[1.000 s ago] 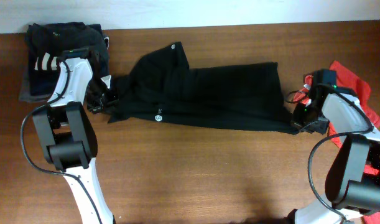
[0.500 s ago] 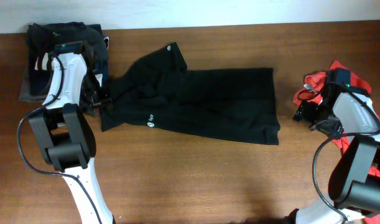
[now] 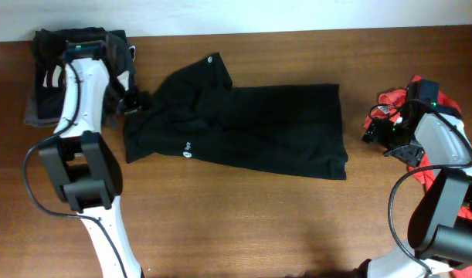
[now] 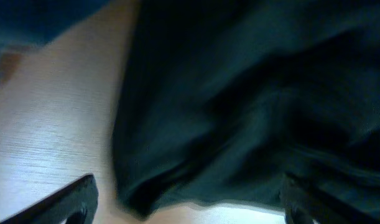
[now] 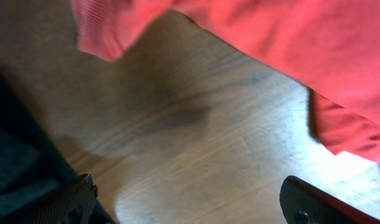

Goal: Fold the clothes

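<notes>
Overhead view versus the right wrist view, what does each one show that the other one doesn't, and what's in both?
Only overhead: the whole black garment laid out with its white logo, the left hand at its left end, and a dark pile of clothes in the far left corner. Only the right wrist: a close look at its open fingers, bare wood between them, holding nothing. Both: the orange-red shirt, the wooden table and the right hand.
</notes>
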`<action>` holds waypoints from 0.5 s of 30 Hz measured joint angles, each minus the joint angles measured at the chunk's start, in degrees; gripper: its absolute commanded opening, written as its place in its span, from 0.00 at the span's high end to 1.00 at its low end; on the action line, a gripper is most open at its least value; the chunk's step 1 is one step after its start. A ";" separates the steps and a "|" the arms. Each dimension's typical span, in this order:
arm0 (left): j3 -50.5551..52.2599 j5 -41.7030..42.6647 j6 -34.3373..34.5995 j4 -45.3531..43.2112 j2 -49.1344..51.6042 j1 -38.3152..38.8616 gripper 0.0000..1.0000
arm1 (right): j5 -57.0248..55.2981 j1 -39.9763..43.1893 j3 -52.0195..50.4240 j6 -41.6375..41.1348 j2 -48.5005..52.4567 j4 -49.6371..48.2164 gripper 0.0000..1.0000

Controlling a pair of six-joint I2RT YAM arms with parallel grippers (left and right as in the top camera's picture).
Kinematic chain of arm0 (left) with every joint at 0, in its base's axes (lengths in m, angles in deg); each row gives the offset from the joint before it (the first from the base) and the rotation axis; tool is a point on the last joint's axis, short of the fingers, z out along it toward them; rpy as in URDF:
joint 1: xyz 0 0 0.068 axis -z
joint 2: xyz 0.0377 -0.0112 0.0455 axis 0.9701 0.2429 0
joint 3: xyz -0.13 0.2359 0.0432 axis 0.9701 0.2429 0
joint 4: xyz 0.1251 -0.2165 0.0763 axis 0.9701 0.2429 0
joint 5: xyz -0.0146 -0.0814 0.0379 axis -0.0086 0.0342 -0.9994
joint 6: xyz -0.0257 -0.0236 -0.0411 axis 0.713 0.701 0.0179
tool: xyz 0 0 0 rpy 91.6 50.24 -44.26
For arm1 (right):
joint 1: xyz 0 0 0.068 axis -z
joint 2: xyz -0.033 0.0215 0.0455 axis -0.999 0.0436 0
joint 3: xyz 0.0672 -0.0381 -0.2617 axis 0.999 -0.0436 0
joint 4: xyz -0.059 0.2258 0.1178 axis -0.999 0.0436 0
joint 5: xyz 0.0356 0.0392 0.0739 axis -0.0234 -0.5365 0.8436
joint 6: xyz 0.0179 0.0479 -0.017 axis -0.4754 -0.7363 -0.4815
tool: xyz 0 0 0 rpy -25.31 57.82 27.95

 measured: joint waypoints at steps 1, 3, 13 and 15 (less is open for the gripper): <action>0.00 0.76 0.33 -1.09 0.02 0.76 0.18 | 0.66 0.00 0.00 -0.04 0.00 -0.24 0.01; -0.02 2.14 1.84 -2.34 0.02 2.73 0.19 | 1.55 0.00 0.04 -0.02 0.00 -0.26 0.01; -0.37 5.64 10.93 -0.92 5.64 9.73 0.19 | 3.21 0.00 0.04 -0.04 0.00 -0.26 0.01; -0.37 6.58 11.82 -1.27 6.69 9.73 0.19 | 3.21 0.00 0.04 -0.04 0.00 -0.26 0.01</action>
